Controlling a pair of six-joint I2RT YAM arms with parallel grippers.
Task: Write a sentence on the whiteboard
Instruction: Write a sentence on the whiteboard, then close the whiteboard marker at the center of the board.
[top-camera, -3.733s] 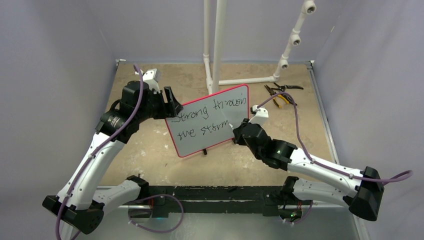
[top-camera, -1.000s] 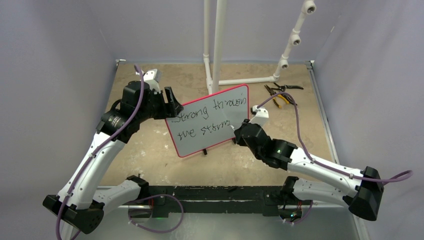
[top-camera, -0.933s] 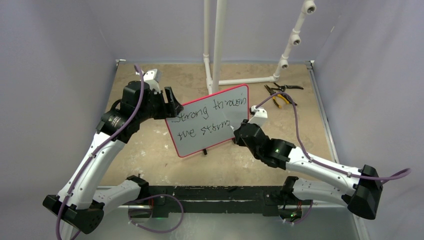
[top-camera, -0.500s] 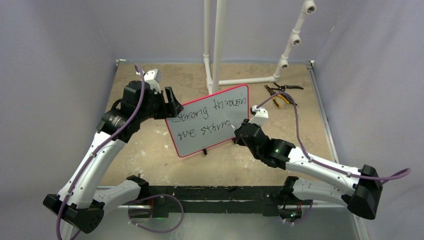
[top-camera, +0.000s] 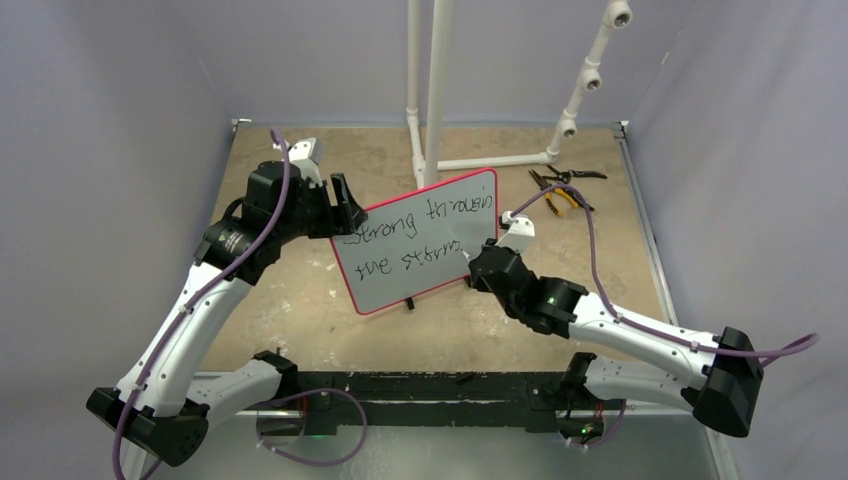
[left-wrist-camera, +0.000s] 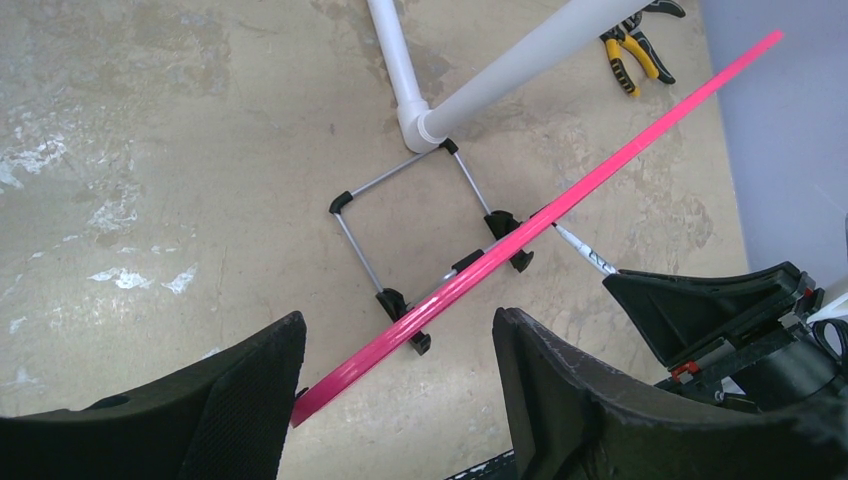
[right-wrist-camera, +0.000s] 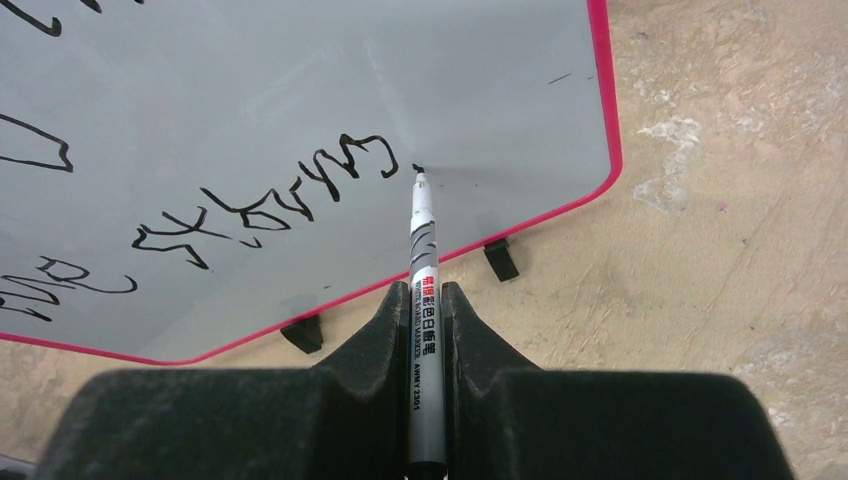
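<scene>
The whiteboard (top-camera: 420, 250) stands tilted on its small black feet mid-table, its red border edge-on (left-wrist-camera: 560, 205) in the left wrist view. The sentence (top-camera: 410, 240) reads "Strong through the storm" in two lines. Its last word (right-wrist-camera: 270, 200) shows in the right wrist view. My right gripper (top-camera: 470, 255) (right-wrist-camera: 425, 290) is shut on a grey marker (right-wrist-camera: 423, 230), whose tip touches the board just past the final "m". My left gripper (top-camera: 348, 210) (left-wrist-camera: 398, 325) is open around the board's left corner. The border's end lies against the left finger, and the other finger stands well clear.
A white PVC pipe frame (top-camera: 437, 90) (left-wrist-camera: 520, 60) rises just behind the board. Yellow-handled pliers (top-camera: 560, 185) (left-wrist-camera: 630, 60) lie at the back right. The board's wire stand (left-wrist-camera: 400, 190) rests on the table behind it. Purple walls enclose the table.
The right arm's elbow has shifted slightly left. The marker tip stays at the end of "storm". The left arm and board have not moved.
</scene>
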